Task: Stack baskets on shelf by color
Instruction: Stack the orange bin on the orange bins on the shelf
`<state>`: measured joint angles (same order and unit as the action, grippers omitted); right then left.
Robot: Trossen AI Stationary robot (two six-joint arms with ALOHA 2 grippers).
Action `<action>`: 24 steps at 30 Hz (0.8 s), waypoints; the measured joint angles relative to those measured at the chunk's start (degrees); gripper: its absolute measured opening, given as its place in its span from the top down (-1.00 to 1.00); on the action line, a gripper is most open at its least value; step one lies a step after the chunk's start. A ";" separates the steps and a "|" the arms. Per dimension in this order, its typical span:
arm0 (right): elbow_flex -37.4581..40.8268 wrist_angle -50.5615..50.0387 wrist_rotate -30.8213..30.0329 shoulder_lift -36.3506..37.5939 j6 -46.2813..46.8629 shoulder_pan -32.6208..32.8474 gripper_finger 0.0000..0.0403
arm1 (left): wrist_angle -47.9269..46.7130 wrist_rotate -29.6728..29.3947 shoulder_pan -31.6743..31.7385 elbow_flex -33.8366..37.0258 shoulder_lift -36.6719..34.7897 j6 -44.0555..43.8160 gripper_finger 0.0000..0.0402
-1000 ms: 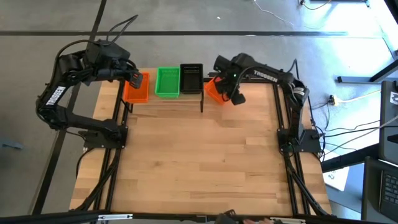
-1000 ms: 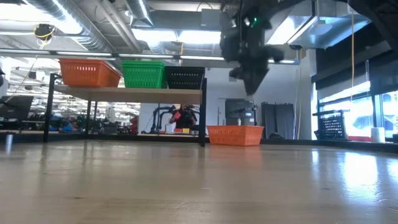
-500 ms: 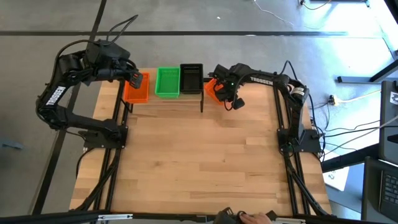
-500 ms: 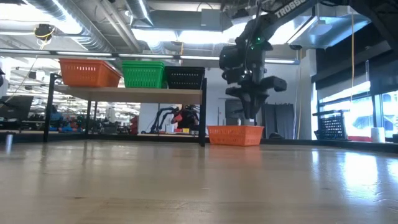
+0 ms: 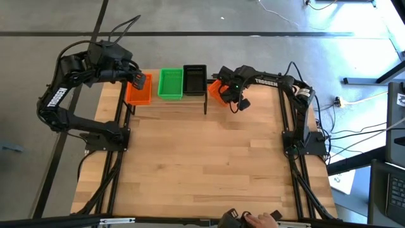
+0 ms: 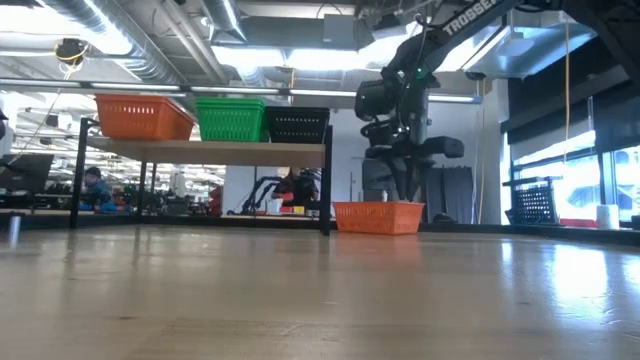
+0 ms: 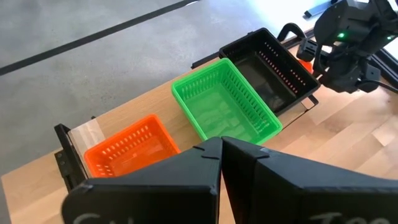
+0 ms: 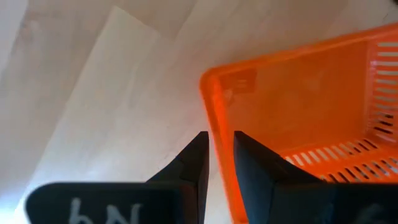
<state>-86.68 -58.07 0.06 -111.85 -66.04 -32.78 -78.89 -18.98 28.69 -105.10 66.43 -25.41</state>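
The shelf (image 6: 200,148) stands at the table's far edge and carries an orange basket (image 5: 138,90), a green basket (image 5: 170,83) and a black basket (image 5: 194,79) side by side on its plank. A second orange basket (image 6: 377,216) rests by its bottom on the table just right of the shelf. My right gripper (image 8: 221,140) has come down on this basket's rim and is still part open. My left gripper (image 7: 221,149) is shut and hovers above the shelf's orange basket (image 7: 130,149), touching nothing. My right gripper straddles the rim of one end wall (image 8: 214,118) of the table's orange basket, close to a corner. One finger (image 8: 252,162) is inside the basket and the other finger (image 8: 194,162) outside. It comes from above, pointing down. The basket stands flat on the table.
The shelf's black upright (image 5: 205,104) stands close to the left of the table's orange basket. The wide tabletop (image 5: 209,164) stretches toward the near edge. A person's hand (image 5: 256,220) shows at the near edge, and another person (image 6: 95,185) is in the room behind.
My right gripper has come down from high above the table onto the orange basket beside the shelf, shifting slightly toward the shelf and turning a little. The basket has stayed where it was.
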 joint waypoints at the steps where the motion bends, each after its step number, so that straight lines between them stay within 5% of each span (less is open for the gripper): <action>1: -0.01 0.28 -0.02 0.00 -0.28 -0.16 0.65 | 0.00 0.00 0.00 0.00 0.00 -0.02 1.00; 24: -0.03 3.76 -0.05 -5.05 0.23 -1.46 0.65 | 0.00 0.14 0.00 0.00 0.00 -1.07 1.00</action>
<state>-86.72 -54.30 0.02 -116.90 -65.81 -34.24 -78.89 -18.84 28.69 -105.10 66.43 -26.48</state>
